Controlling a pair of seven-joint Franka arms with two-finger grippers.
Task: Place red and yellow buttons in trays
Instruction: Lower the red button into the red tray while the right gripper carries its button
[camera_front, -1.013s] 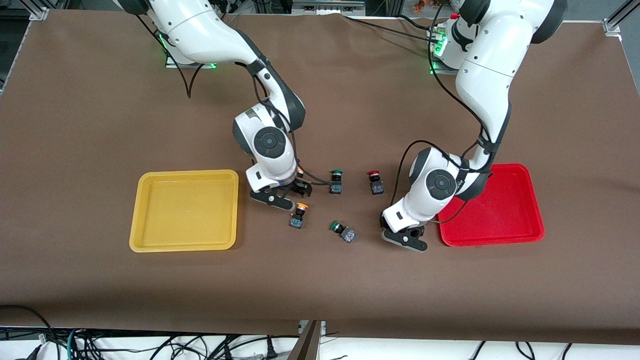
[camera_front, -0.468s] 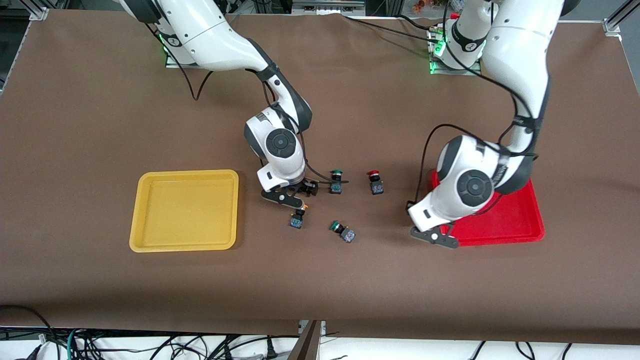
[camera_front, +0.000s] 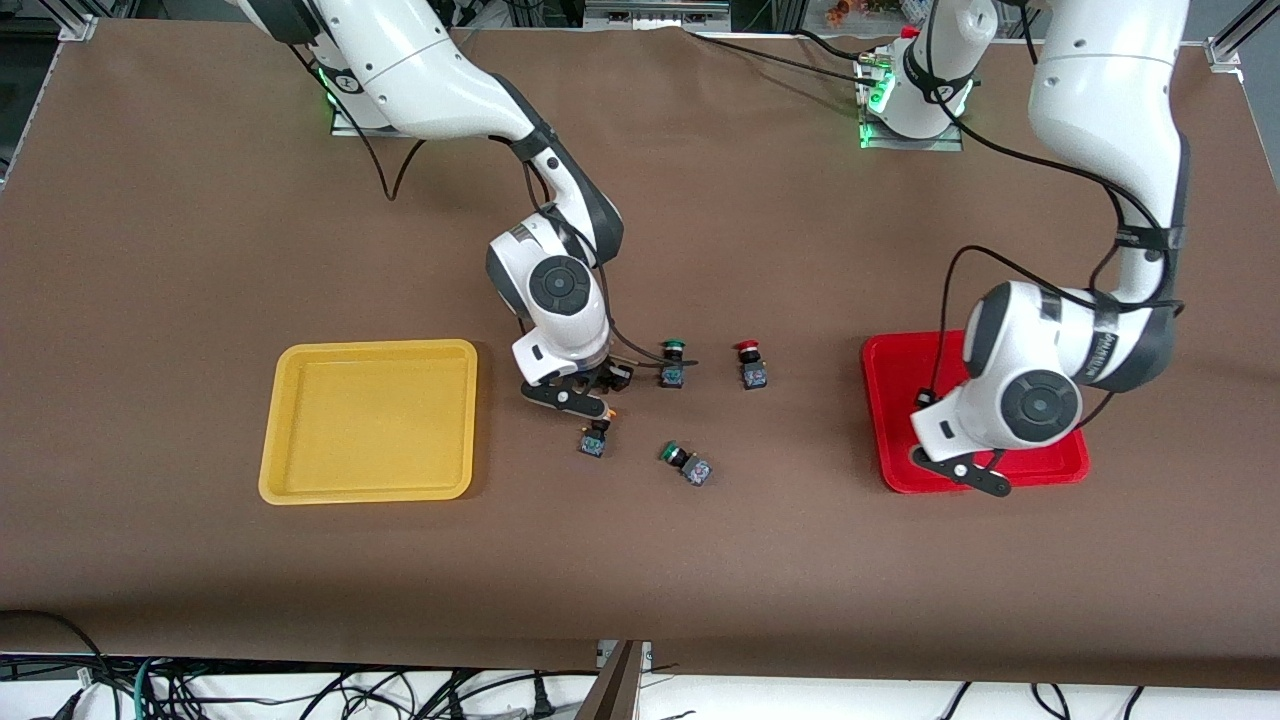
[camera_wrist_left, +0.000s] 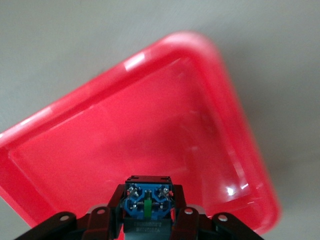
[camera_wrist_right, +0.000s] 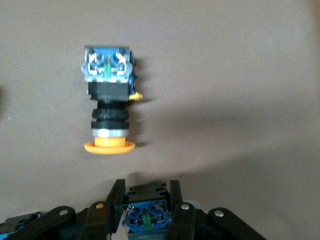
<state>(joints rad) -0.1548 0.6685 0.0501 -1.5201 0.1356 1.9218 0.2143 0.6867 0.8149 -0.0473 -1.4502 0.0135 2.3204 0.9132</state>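
Observation:
My left gripper (camera_front: 962, 470) hangs over the red tray (camera_front: 895, 400), near its edge closest to the front camera. It is shut on a dark button body with a blue terminal face (camera_wrist_left: 148, 202), whose cap is hidden. The red tray (camera_wrist_left: 165, 115) fills the left wrist view. My right gripper (camera_front: 585, 390) is low over the table beside the yellow tray (camera_front: 370, 420). It is shut on a like button (camera_wrist_right: 146, 217), cap hidden. A yellow-capped button (camera_front: 594, 438) lies just below that gripper in the front view and shows in the right wrist view (camera_wrist_right: 108, 107). A red-capped button (camera_front: 751, 365) stands mid-table.
Two green-capped buttons sit mid-table, one (camera_front: 673, 363) beside my right gripper and one (camera_front: 686, 463) lying nearer the front camera. The yellow tray holds nothing. Cables trail from both wrists.
My left arm has swung from the table beside the red tray to over the tray, carrying its button. My right gripper moved down and closed on its button.

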